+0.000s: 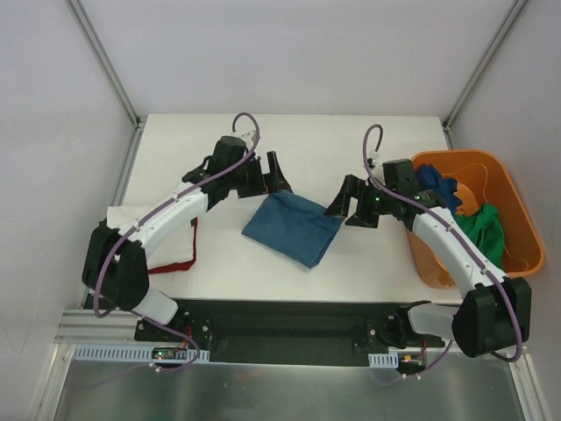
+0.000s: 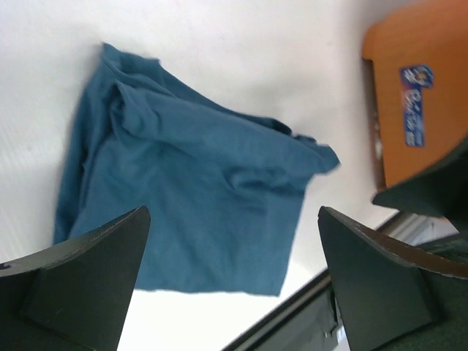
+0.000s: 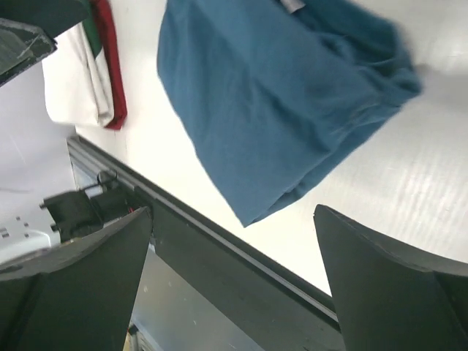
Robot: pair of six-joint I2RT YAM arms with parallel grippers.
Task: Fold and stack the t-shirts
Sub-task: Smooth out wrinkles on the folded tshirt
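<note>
Diagonally, blue t-shirt (image 1: pixel 293 228), far-left to near-right

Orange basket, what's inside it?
The orange basket holds a crumpled green t-shirt and a blue t-shirt. Anything under them is covered; the right arm hides one side.

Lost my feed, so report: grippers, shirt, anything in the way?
Left gripper open, right gripper open. Blue t-shirt folded on table between them, unheld. Nothing on it; stack left, basket right.

We see white shells and black joints on the left arm (image 1: pixel 166 215) and right arm (image 1: pixel 447 237), a purple cable looping along each, and black wedge-shaped fingers (image 2: pixel 80 285).
</note>
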